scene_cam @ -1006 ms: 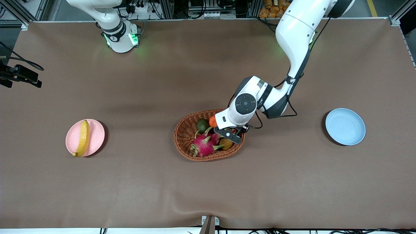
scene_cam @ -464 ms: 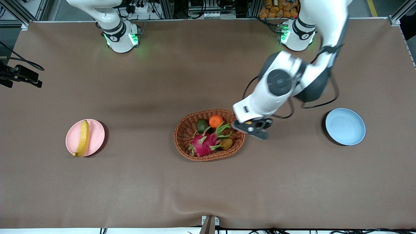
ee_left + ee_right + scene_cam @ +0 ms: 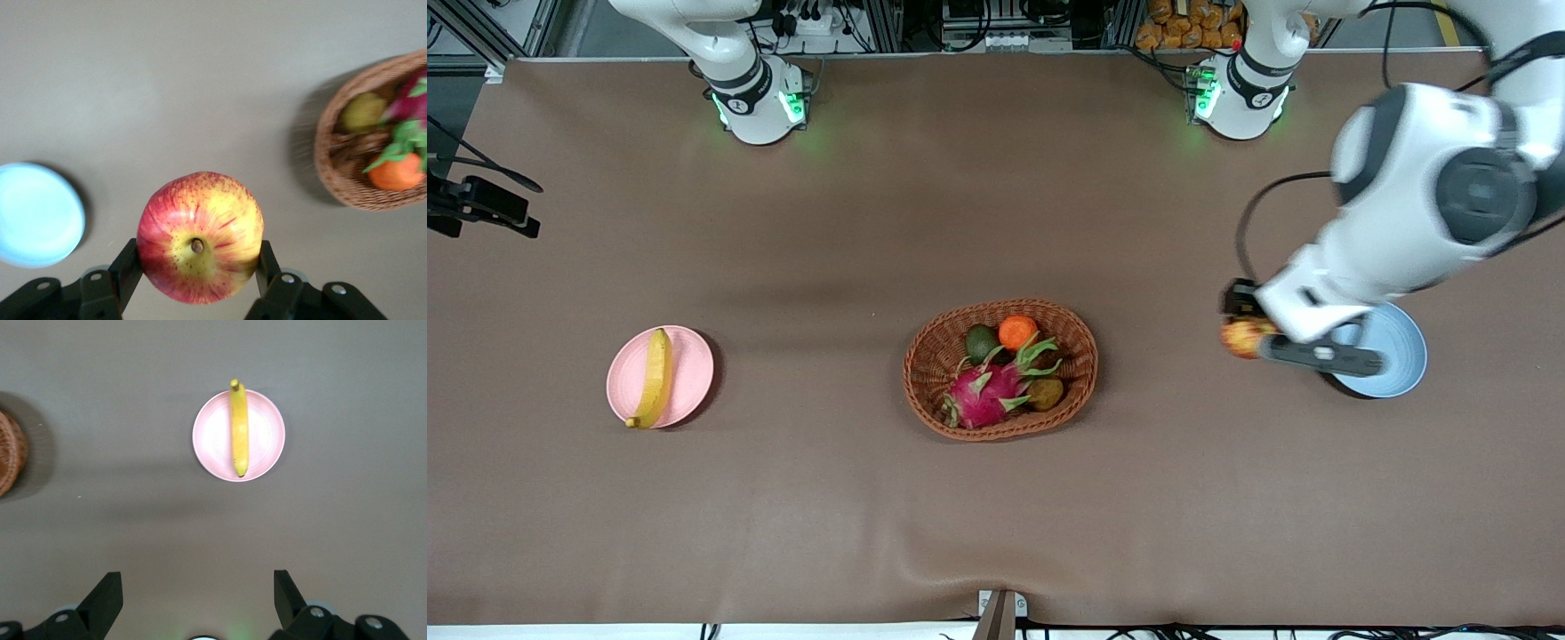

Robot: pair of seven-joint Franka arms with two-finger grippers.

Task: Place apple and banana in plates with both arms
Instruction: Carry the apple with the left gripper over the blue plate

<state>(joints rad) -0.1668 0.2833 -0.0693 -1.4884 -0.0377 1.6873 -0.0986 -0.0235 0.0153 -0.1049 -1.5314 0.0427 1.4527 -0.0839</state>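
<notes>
Pinching 1 apple (image 3: 199, 237), left tool (image 3: 199, 267) nears 1 of 2 plates (image 3: 1400, 351).

Bare brown table (image 3: 978, 516) runs along the whole edge nearest the front camera and between the basket (image 3: 1000, 369) and either plate. Obstacles are few: the basket mid-table, the pink plate (image 3: 689, 369) toward the right arm's end, the blue plate (image 3: 1400, 356) toward the left arm's.

Apple (image 3: 199, 237) is red with yellow streaks, banana (image 3: 655, 377) plain yellow on the pale pink plate (image 3: 692, 373), other plate (image 3: 1401, 342) pale blue, basket (image 3: 929, 351) woven brown, table (image 3: 996, 498) brown.
</notes>
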